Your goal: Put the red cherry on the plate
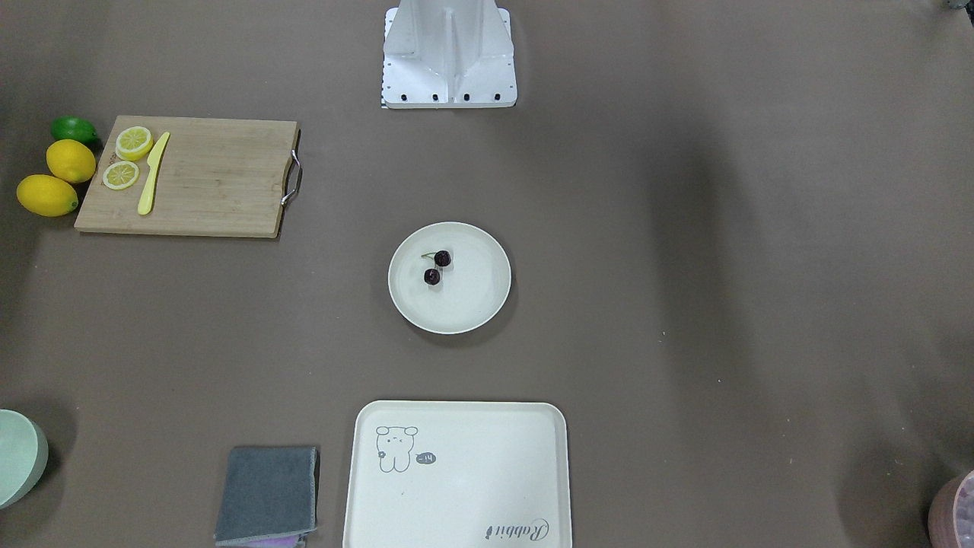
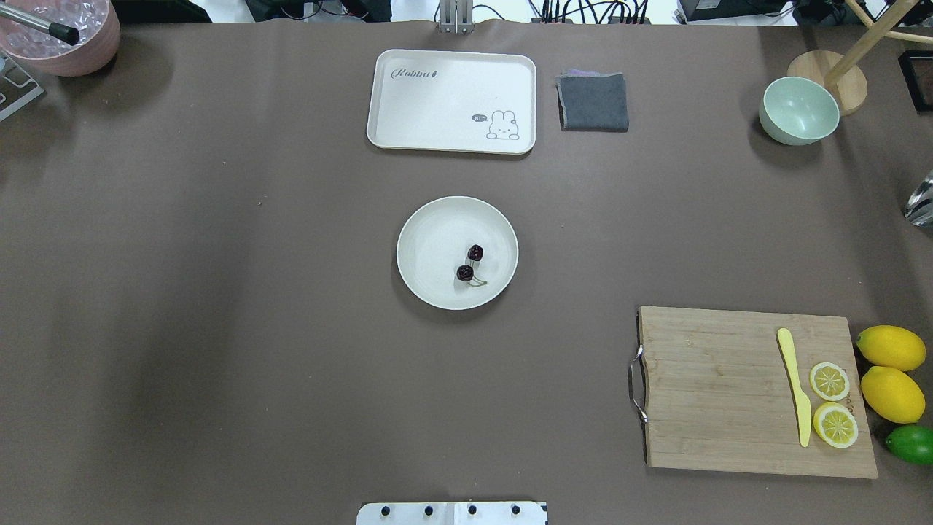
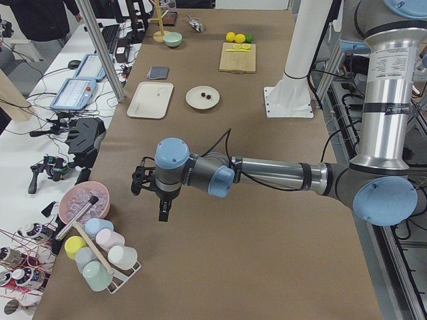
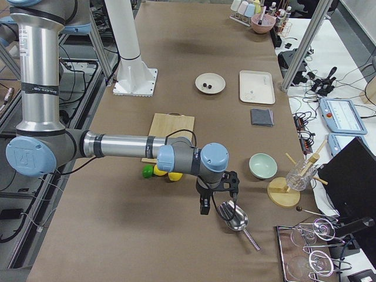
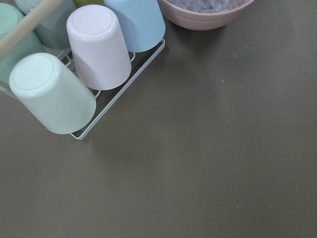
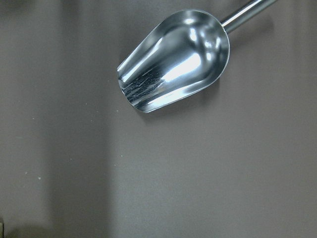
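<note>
The red cherry, a pair of tiny dark maroon fruits on thin stems, lies inside the round cream plate at the table's middle; the front view shows the cherry on the plate too. Both arms are far from it. My left gripper hangs over the table's end beside a cup rack. Over the opposite end, my right gripper points down next to a metal scoop. Only the side views show the grippers, so I cannot tell whether either is open or shut.
A wooden cutting board holds a yellow knife and lemon slices, with lemons and a lime beside it. Beyond the plate lie the rabbit tray, a grey cloth and a green bowl. Cups and a scoop lie under the wrists.
</note>
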{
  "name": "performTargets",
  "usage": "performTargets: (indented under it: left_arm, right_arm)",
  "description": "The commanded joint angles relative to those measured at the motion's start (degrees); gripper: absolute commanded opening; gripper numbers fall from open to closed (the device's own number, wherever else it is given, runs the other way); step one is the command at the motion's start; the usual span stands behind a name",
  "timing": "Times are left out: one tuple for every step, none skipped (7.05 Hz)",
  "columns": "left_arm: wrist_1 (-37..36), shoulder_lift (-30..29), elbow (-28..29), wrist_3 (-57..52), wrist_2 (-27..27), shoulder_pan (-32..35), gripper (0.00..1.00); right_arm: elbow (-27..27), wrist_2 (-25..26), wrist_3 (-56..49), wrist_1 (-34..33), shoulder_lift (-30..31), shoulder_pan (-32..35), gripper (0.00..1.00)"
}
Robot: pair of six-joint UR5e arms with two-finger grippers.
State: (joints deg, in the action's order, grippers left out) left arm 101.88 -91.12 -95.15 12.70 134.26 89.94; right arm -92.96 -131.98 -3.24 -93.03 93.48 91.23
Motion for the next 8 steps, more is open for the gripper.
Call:
performTargets:
  left_arm:
    - [-9.41,0.50,-2.94,-9.85,-0.14,3.22,0.98]
    - [-9.07,1.73,-2.16,-9.89,-0.06,3.14,0.98]
    - [-9.07,1.74,-1.37,-9.80,-0.06,2.96,0.98]
    - [-8.81,1.82,-0.31,-9.89,0.03,3.05,0.98]
    - [-8.80,1.83,0.04,-9.97,0.03,3.05,0.98]
    - [-8.80,1.83,-0.04,-10.15,0.21,3.13,0.98]
    - [-8.72,1.83,-0.13,-10.15,0.30,3.13,0.98]
    - [-8.72,1.83,0.05,-10.06,0.21,3.05,0.98]
  right_arm:
    - [-0.12,-0.73,-0.45,0.13,0.39,2.01,1.00]
    - [-0.38,-1.25,-0.45,0.13,0.91,2.19,1.00]
    - [-0.64,-1.95,-0.54,0.13,1.27,2.54,1.00]
    - [-0.82,-2.31,-0.54,0.13,1.36,3.07,1.00]
    - [-0.82,-2.31,-0.80,0.22,1.53,3.60,1.00]
    - [-1.26,-2.40,-0.80,0.04,1.45,3.60,1.00]
    - [-2.13,-2.40,-0.72,-0.39,1.44,3.78,1.00]
    - [-2.40,-2.49,-0.72,-0.40,1.53,3.87,1.00]
